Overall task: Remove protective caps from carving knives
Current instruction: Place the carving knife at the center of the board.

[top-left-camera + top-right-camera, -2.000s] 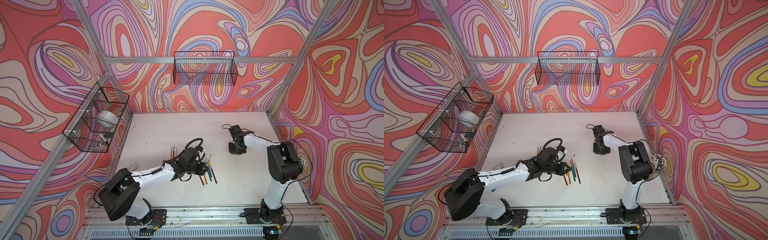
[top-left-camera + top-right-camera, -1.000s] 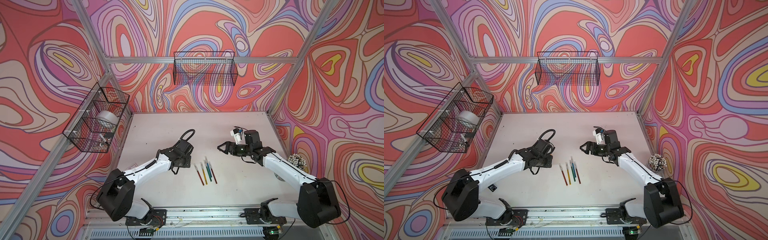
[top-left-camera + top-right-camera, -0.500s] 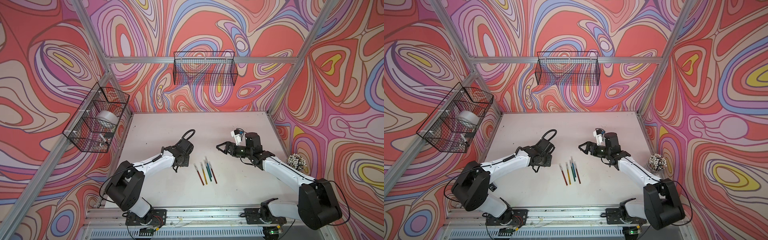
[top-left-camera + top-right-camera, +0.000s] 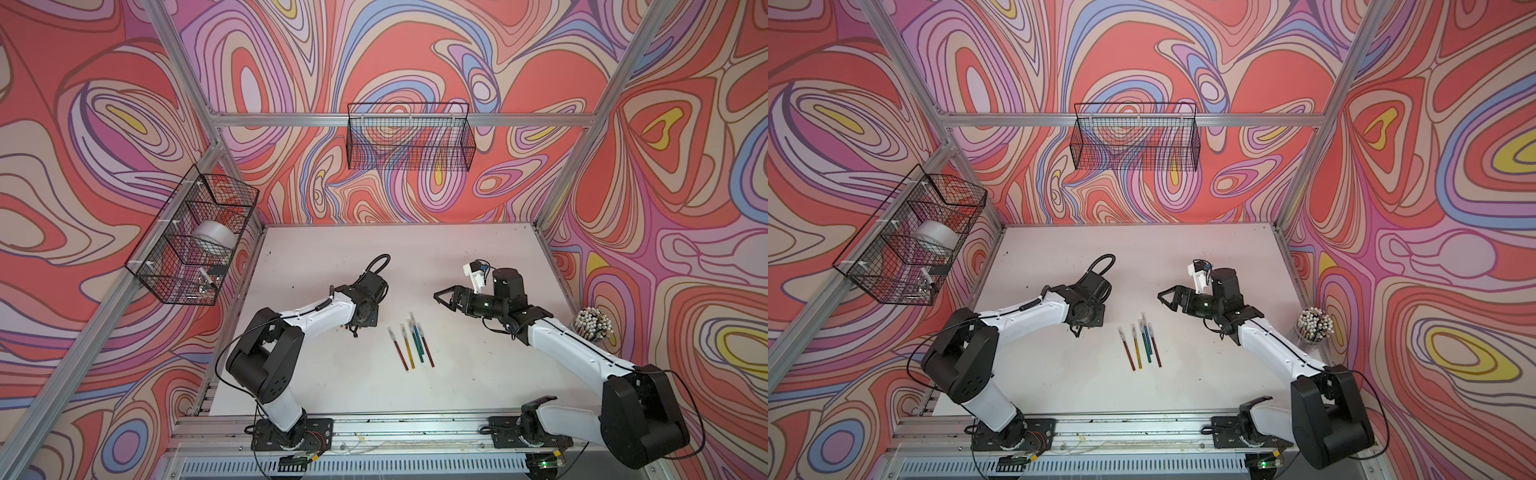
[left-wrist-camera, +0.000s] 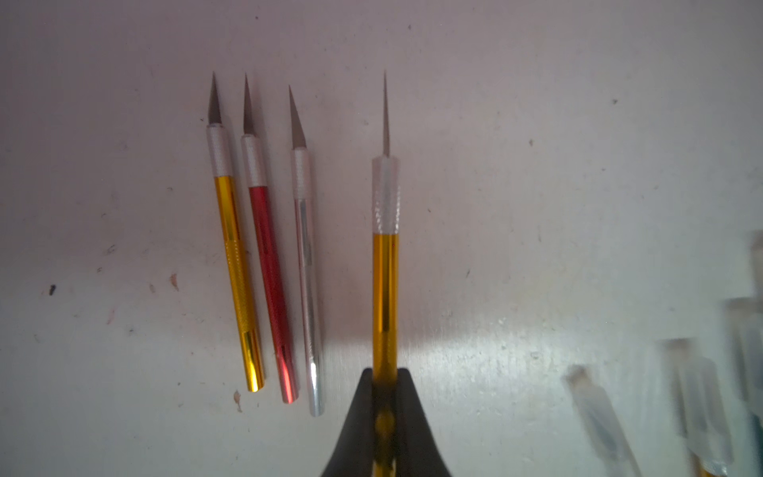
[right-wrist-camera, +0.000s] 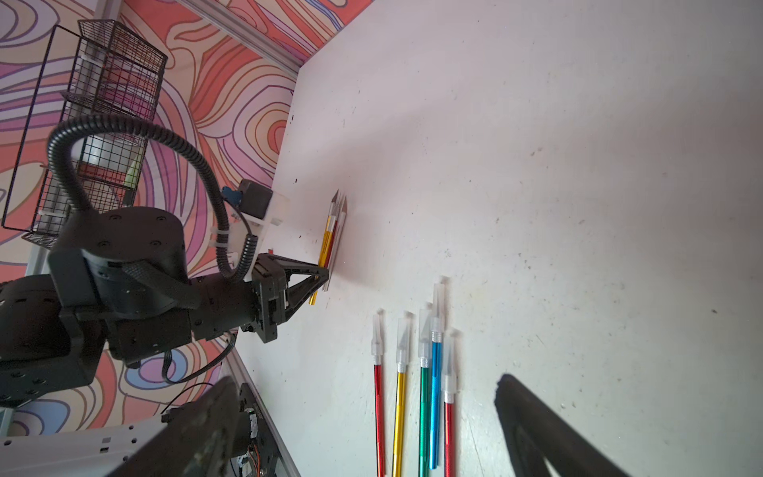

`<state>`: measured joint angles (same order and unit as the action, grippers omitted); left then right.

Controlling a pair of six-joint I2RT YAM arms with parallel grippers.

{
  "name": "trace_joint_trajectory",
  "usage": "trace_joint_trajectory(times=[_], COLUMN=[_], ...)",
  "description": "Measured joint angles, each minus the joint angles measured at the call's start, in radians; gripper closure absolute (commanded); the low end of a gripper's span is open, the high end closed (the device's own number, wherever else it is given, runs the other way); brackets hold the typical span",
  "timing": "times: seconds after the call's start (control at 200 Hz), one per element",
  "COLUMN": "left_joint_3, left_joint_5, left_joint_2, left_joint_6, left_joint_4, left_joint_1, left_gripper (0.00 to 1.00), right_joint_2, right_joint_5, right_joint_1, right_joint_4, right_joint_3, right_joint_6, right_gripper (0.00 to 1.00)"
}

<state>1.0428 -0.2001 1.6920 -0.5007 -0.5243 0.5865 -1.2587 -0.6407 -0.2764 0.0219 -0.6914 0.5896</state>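
My left gripper point(image 5: 385, 376) is shut on a gold carving knife point(image 5: 385, 289) whose blade is bare. It hangs low over the table beside three uncapped knives: gold point(image 5: 237, 268), red point(image 5: 268, 268) and silver point(image 5: 307, 268). In both top views the arm hides those three. Several capped carving knives point(image 4: 411, 343) point(image 4: 1142, 343) lie in a row mid-table, with translucent protective caps point(image 6: 402, 340) on their tips. My right gripper point(image 4: 446, 297) point(image 4: 1170, 300) stands open and empty above the table, behind and to the right of that row. The left gripper point(image 6: 320, 274) also shows in the right wrist view.
A clear cup of white-tipped sticks point(image 4: 590, 324) stands at the table's right edge. A wire basket point(image 4: 195, 241) holding a tape roll hangs on the left wall. Another wire basket point(image 4: 409, 141) hangs on the back wall.
Two seconds ago my left gripper was at the capped row; it has since carried the gold knife left. The right arm lifted and turned its gripper. Little has moved in the last half second.
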Motion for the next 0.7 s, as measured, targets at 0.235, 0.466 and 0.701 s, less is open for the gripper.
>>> trace_joint_trajectory(times=[0.235,0.466,0.701], left_joint_3=[0.022,0.026,0.026], left_joint_5=[-0.011,-0.013,-0.014], left_joint_2=[0.048,0.078,0.094], left_joint_6=[-0.001,-0.007,-0.008], left_joint_4=[-0.001,0.000,0.000], left_joint_1=[-0.013,-0.019,-0.024], left_gripper=[1.00,1.00,1.00], right_joint_2=[0.000,0.000,0.000], right_joint_5=[-0.003,-0.003,-0.003], right_joint_1=[-0.003,-0.014,-0.040], right_joint_4=[-0.001,-0.010,-0.021], right_joint_3=[0.000,0.000,0.000], right_joint_6=[0.001,0.006,0.008], right_gripper=[0.02,0.02,0.03])
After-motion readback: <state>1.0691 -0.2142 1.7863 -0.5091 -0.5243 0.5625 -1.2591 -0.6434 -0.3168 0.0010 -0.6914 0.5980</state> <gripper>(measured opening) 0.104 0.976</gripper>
